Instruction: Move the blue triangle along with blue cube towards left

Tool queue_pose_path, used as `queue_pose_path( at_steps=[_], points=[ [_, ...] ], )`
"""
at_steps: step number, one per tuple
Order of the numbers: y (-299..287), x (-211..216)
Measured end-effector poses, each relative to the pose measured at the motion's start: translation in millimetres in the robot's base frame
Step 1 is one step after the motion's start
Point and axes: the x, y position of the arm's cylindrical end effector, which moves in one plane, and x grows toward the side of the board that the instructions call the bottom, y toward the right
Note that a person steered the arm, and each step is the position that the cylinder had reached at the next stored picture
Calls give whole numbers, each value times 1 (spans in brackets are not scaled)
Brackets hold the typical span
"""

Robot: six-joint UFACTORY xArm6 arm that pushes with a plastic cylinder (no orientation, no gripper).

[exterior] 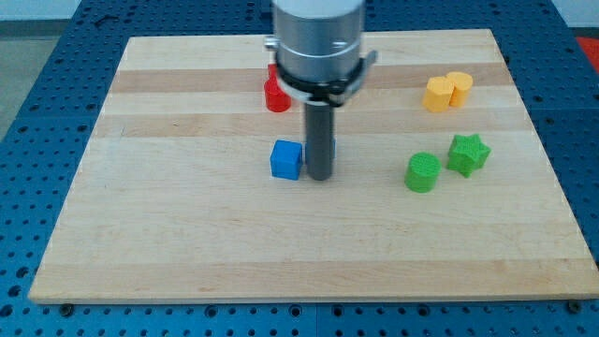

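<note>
The blue cube (286, 159) sits near the middle of the wooden board (187, 243). My tip (320, 177) rests on the board just to the cube's right, touching it or nearly so. The blue triangle does not show clearly. Only a thin blue sliver (335, 150) peeks out at the rod's right edge, and the rest is hidden behind the rod.
A red block (276, 95) lies toward the view's top, partly hidden by the arm's body. Two yellow blocks (437, 95) (460, 87) touch each other at the top right. A green cylinder (423, 172) and a green star (467, 153) lie at the right.
</note>
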Motion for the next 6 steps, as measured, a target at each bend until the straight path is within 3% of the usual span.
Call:
queue_pose_path(
  at_steps=[1, 2, 4, 6],
  points=[
    [72, -17],
    [73, -41],
    [-20, -41],
    [-22, -19]
  ],
)
